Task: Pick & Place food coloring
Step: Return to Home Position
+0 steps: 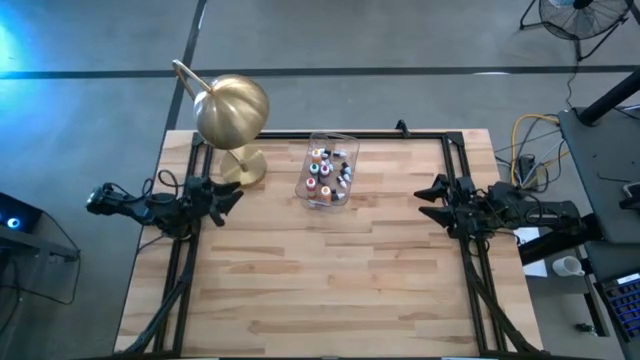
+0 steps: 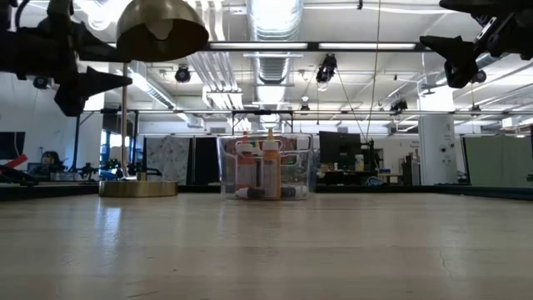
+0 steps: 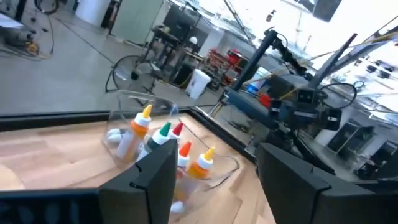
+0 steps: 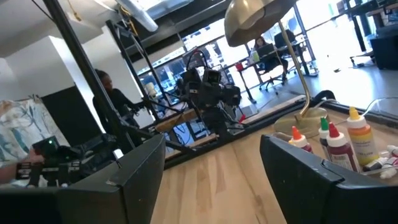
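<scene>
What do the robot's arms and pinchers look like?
The left arm and right arm are black, built from chunky jointed pieces, with thin dark cables looping beside them. The left gripper and right gripper look alike: two flat, wedge-shaped black fingers each. Small white markings show on the arms' motor blocks.

Brass dome lamp near the left fingers, clear plastic tub between those and the right fingers, wooden table beneath both, white mug well behind the latter.
</scene>
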Robot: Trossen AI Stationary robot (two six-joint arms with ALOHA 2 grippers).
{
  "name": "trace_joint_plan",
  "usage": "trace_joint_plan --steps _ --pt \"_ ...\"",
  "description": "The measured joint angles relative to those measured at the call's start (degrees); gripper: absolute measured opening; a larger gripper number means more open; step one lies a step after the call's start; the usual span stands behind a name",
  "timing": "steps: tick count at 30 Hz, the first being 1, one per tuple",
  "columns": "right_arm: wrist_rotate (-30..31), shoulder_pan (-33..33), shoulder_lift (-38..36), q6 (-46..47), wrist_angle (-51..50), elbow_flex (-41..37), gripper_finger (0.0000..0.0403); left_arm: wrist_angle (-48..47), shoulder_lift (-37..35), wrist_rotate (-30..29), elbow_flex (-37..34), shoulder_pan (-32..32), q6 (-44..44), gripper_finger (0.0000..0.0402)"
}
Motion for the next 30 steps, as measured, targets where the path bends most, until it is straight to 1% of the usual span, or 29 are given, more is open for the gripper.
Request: trace_joint_plan --steps 4,11,14,19,22,24,25,27,29,30 --pt "0.02 0.01 0.01 0.00 -0.05 0.01 0.0255 2.39 0.32 -0.10 0.68 0.00 0.03 0.0190" --pt "-0.01 0.02 0.00 0.00 -0.50 0.00 0.0249 1.79 0.45 -0.08 0.42 0.00 0.04 0.0190" --pt "-0.01 0.01 0.00 0.00 -0.70 0.00 0.0251 1.87 0.70 -0.08 0.42 0.00 0.06 0.0190" --pt "-0.01 0.00 0.00 0.00 -0.81 0.00 0.0256 1.64 -0.89 -0.06 0.42 0.16 0.06 0.0190" --pt "-0.01 0.00 0.02 0.00 -0.83 0.00 0.0255 1.64 -1.88 0.09 0.42 1.79 0.90 0.0190" --pt "-0.01 0.00 0.02 0.00 -0.83 0.00 0.0253 1.61 -1.89 0.35 0.42 3.99 4.32 0.0190" --pt "-0.01 0.00 0.02 0.00 -0.83 0.00 0.0251 1.62 -1.89 1.57 0.42 5.52 5.68 0.0190" --pt "-0.01 0.00 0.02 0.00 -0.83 0.00 0.0249 1.66 -1.89 6.96 0.32 8.99 7.16 0.0190" --pt "-0.01 0.00 0.02 0.00 -0.83 0.00 0.0249 2.32 -1.89 15.51 -0.45 13.28 7.62 0.0190" --pt "-0.01 0.00 0.02 0.00 -0.83 0.00 0.0249 3.18 -1.89 21.04 -1.27 15.61 8.09 0.0190"
